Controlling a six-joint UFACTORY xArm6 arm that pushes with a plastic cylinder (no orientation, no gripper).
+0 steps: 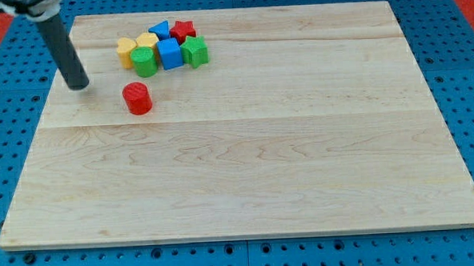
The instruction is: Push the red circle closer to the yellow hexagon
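The red circle (138, 98), a short red cylinder, stands alone on the wooden board (246, 149) toward the view's upper left. The yellow hexagon (146, 41) sits in a tight cluster above it, near the view's top. My tip (79, 84) rests on the board to the left of the red circle, slightly higher in the view, with a clear gap between them. The rod rises from the tip toward the view's top left corner.
The cluster also holds a yellow block (126, 52), a green circle (145, 62), a blue cube (169, 53), a green block (195, 51), a blue triangle (161, 29) and a red star (184, 29). A blue pegboard surrounds the board.
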